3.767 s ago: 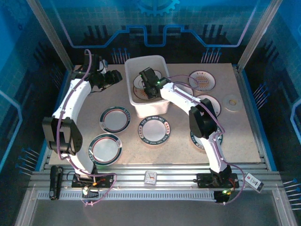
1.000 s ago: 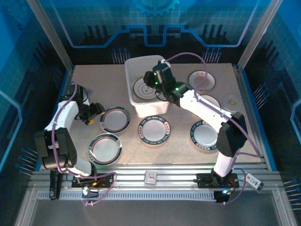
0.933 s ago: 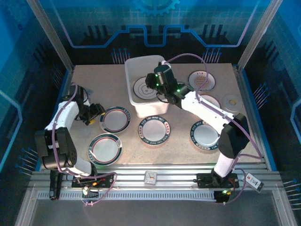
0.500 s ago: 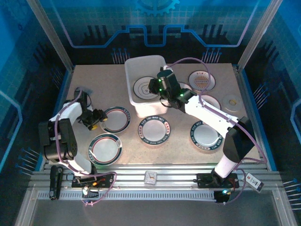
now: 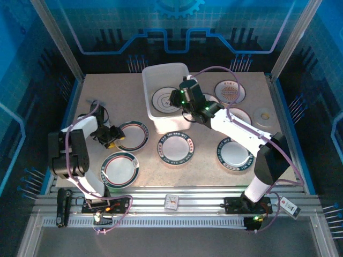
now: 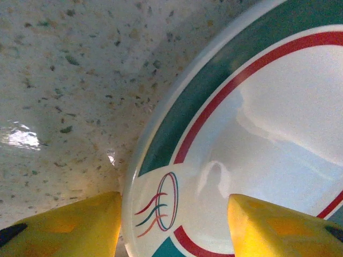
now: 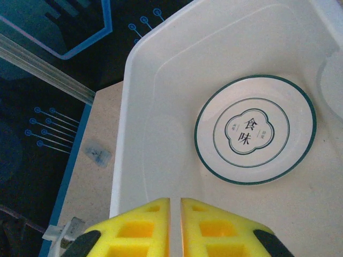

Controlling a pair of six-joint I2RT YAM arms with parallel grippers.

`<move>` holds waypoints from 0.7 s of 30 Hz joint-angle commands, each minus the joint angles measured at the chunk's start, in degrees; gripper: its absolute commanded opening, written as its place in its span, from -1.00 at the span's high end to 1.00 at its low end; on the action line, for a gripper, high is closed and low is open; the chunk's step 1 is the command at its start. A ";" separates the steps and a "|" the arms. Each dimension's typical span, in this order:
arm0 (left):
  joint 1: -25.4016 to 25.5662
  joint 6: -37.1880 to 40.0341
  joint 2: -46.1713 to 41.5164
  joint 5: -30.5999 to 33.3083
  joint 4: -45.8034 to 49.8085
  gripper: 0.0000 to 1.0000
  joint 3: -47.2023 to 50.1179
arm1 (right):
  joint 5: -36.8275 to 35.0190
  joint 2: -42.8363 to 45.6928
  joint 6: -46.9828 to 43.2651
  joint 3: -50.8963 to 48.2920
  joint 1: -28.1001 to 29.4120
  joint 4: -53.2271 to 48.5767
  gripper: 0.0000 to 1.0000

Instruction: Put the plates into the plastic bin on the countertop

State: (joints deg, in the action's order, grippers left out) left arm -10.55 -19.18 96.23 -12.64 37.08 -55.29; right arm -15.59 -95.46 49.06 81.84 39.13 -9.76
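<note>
1. Speckled beige bench [image 5: 112, 91] is carrying several plates inside a blue-lit enclosure. The plastic bin [image 5: 148, 96] is sitting at its far middle.
2. The left gripper [image 5: 110, 138] is working low at a dark-rimmed plate [image 5: 132, 136]. In the wrist view its jaws are standing apart and straddling the rim. One yellow finger [image 6: 64, 227] is sitting outside the rim over the bench, and the other is hanging over the plate's pale well. No clamp is showing yet.
3. Risk: the rim is looking glossy and sloped, so closing jaws are likely to slide off it. The outer finger could also be shoving the plate sideways rather than pinching it.
4. Risk: a grip on the edge alone is probably leaving the plate's weight hanging far from the gripper. The plate may be tilting or dropping once lifted.
5. The right gripper [image 7: 175, 203] is hovering over the bin with its jaws closed on nothing. A motif plate [image 7: 255, 130] is lying flat just beyond and to the right of its fingertips.
6. Risk: with that arm occupying the space over the bin, a delivery by the left arm is risking an arm-to-arm collision.
7. Risk: the bin is fitting one plate flat, so a tilted plate may be striking the wall or chipping the one inside.
</note>
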 commanded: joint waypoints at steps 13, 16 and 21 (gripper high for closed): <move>0.53 2.00 2.70 2.71 1.05 0.31 -0.36 | 2.06 -0.69 1.75 -0.63 -0.86 1.32 0.74; 0.53 1.94 2.48 3.15 1.32 0.42 -0.35 | 1.97 -0.60 2.08 -0.63 -0.90 1.16 0.74; 0.53 1.67 0.95 3.17 1.67 0.60 -0.40 | 2.32 -0.48 2.56 -0.72 -0.93 1.08 0.75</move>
State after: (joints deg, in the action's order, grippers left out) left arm -10.33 -17.80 97.78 -11.35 37.15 -55.40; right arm -13.87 -95.81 50.81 81.71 38.83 -9.76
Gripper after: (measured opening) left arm 0.212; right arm 0.128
